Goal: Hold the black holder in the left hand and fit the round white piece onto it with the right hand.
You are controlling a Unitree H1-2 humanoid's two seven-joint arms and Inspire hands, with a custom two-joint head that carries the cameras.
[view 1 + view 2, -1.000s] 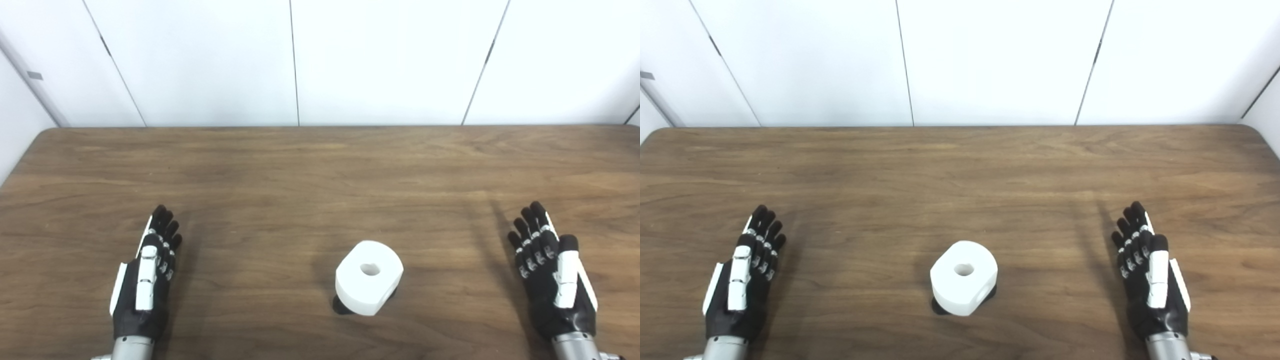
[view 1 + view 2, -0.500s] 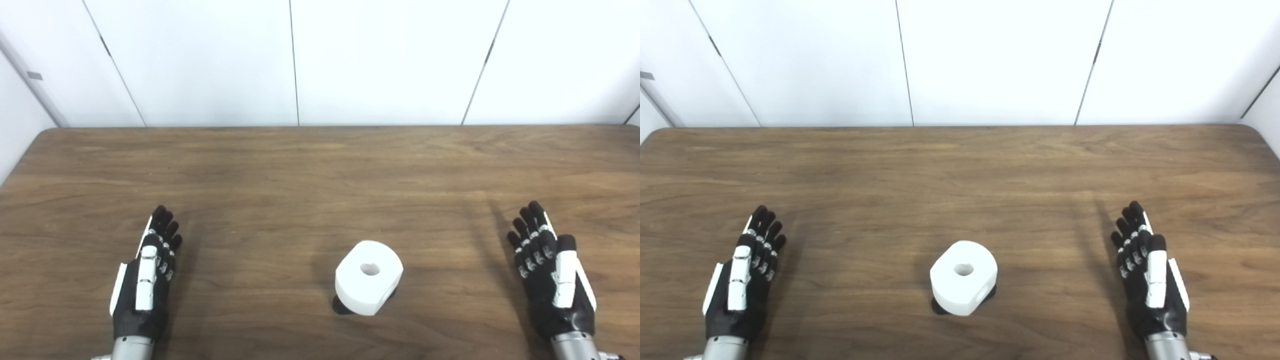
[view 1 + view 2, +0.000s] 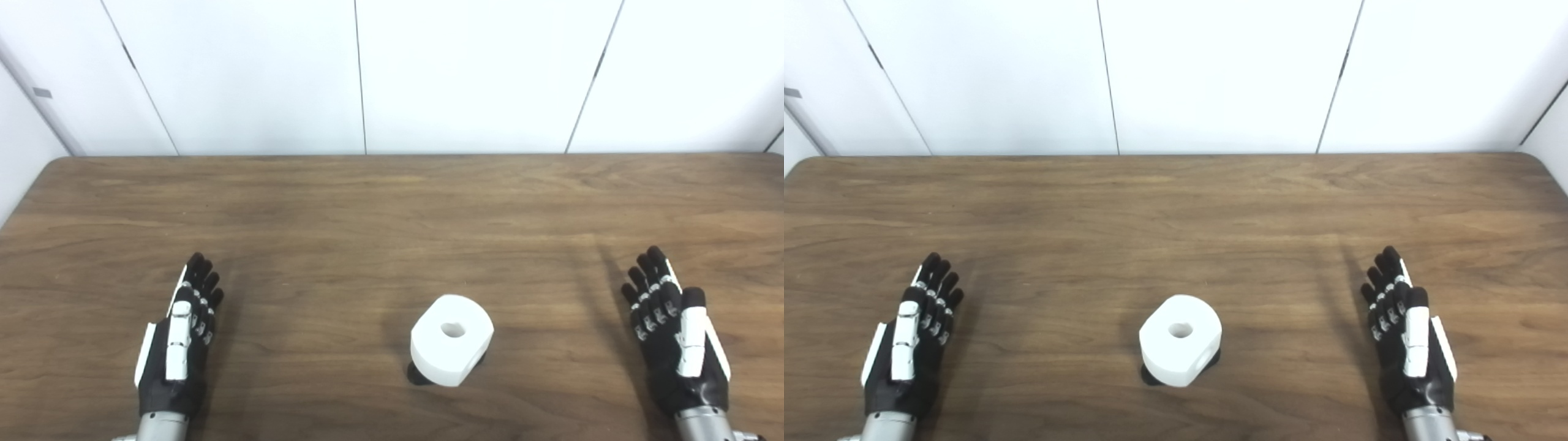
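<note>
The round white piece (image 3: 451,339) with a centre hole sits near the front middle of the wooden table (image 3: 392,202). It rests on top of the black holder (image 3: 419,374), of which only a dark edge shows beneath it. My left hand (image 3: 180,335) lies open and empty at the front left, well apart from the piece. My right hand (image 3: 674,334) lies open and empty at the front right, also well apart. The same scene shows in the right eye view, with the white piece (image 3: 1181,348) between the left hand (image 3: 909,340) and the right hand (image 3: 1405,337).
White wall panels (image 3: 478,73) stand behind the table's far edge. The table's rounded far corners show at the left and right.
</note>
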